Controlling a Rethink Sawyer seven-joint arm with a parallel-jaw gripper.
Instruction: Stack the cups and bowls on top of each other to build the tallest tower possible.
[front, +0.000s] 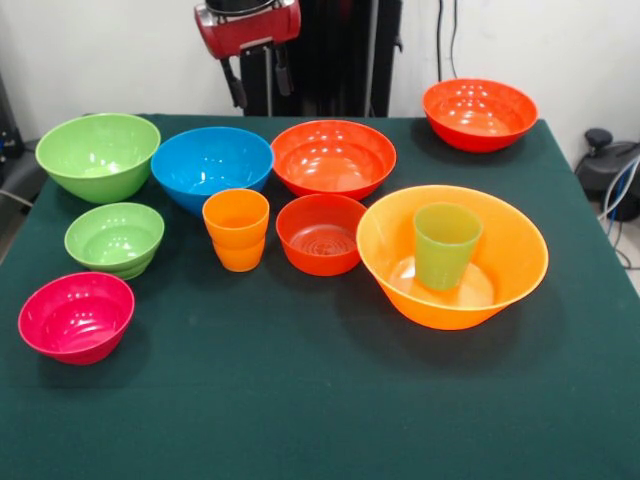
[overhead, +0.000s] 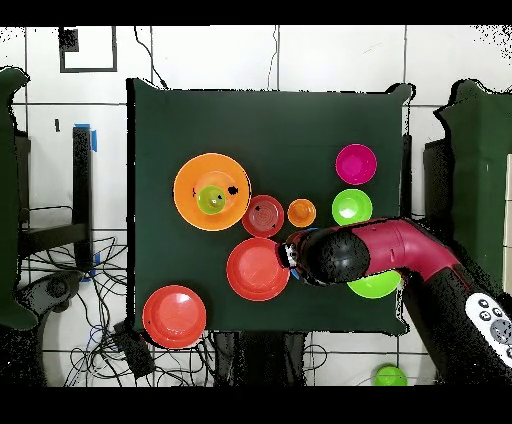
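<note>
Cups and bowls look like thin glossy plastic: light, stiff, slippery, so best pinched across a rim wall. Pincer (front: 258, 82) hangs raised at the table's (front: 300, 400) far edge, fingers apart, holding nothing. Blue bowl (front: 212, 166) sits just below it; orange cup (front: 237, 230) nearer the camera; green cup (front: 444, 244) stands upright inside the largest orange bowl (front: 500, 262), well off to one side of the pincer

Front strip of dark green cloth-covered surface (front: 330, 410) bare: open passage. Glossy plastic bowls crowd far half: blue round bowl (front: 212, 165), orange tapered cup (front: 236, 230), small red-orange bowl (front: 322, 233) touching or nearly so, no gap between. Translucent green cup (front: 445, 245) occupies largest orange bowl (front: 505, 265). Red-orange bowl at far corner (front: 479, 113) stands apart.
</note>
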